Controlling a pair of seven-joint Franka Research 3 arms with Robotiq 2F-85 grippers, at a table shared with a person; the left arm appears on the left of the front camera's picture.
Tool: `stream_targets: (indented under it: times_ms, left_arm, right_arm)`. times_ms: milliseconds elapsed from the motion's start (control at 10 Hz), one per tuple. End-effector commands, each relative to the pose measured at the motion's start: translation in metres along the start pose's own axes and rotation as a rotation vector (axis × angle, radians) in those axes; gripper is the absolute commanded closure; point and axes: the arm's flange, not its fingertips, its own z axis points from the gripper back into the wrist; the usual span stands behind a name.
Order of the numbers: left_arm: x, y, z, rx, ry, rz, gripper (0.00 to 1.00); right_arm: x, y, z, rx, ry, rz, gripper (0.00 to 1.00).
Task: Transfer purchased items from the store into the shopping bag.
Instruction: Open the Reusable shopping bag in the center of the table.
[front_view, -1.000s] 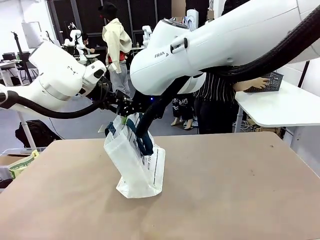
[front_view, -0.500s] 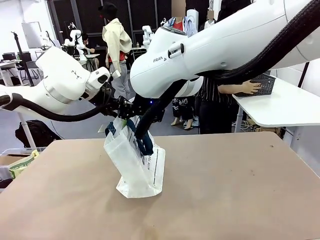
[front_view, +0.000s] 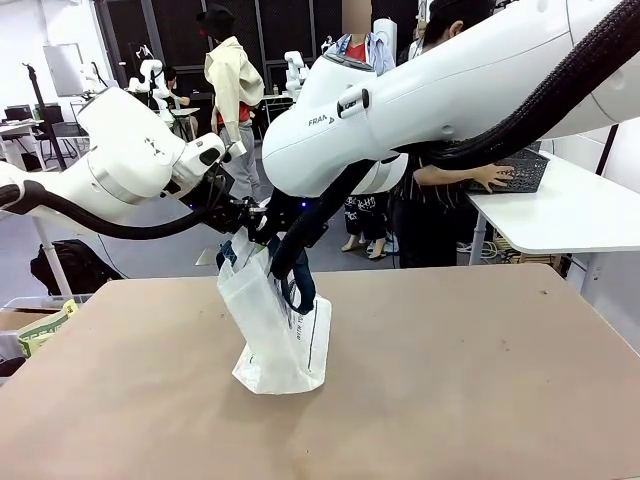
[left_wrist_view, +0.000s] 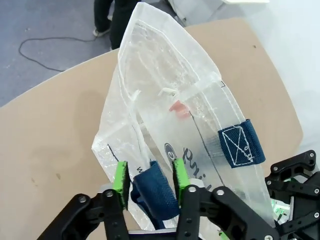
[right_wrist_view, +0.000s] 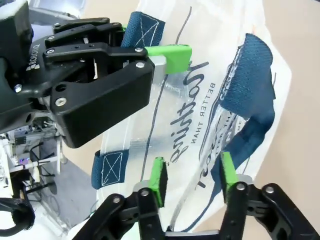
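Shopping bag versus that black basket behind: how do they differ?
The shopping bag is translucent white film with navy handles; the basket is black mesh. The bag stands on the brown table; the basket sits on the white side table under a person's hand. Both are containers.

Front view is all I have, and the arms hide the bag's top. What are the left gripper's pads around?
Observer: In the left wrist view, the left gripper has its green pads on either side of a navy handle strap at the shopping bag rim.
Operator: Anything inside the bag?
Observer: A small red piece shows through the translucent wall; I cannot tell what it is.
Operator: And the right gripper?
Observer: In the right wrist view, the right gripper straddles the bag's lettered wall, with a navy strap loop running down beside one pad.
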Motion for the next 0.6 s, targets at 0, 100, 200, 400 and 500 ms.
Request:
stream_targets:
  times_ms: [0, 100, 200, 400, 500]
  left_arm:
    - [0.0037, 0.0006, 0.0030, 0.006, 0.024, 0.007, 1.00]
    - [0.0036, 0.0010, 0.0029, 0.013, 0.027, 0.009, 1.00]
    - [0.0028, 0.0013, 0.0034, 0.015, 0.029, 0.011, 1.00]
    - [0.0002, 0.0017, 0.0044, 0.028, 0.032, 0.016, 1.00]
    - [-0.0027, 0.0030, 0.0079, 0.034, 0.027, 0.021, 1.00]
  right_arm:
    - [0.0007, 0.0036, 0.0025, -0.036, 0.004, -0.018, 1.00]
    - [0.0005, 0.0032, 0.0036, -0.052, -0.001, -0.016, 1.00]
    - [-0.0006, 0.0037, 0.0043, -0.059, -0.005, -0.017, 1.00]
    - [-0.0030, 0.0027, 0.0079, -0.087, -0.002, -0.017, 1.00]
    - [-0.0048, 0.0015, 0.0103, -0.113, -0.004, -0.019, 1.00]
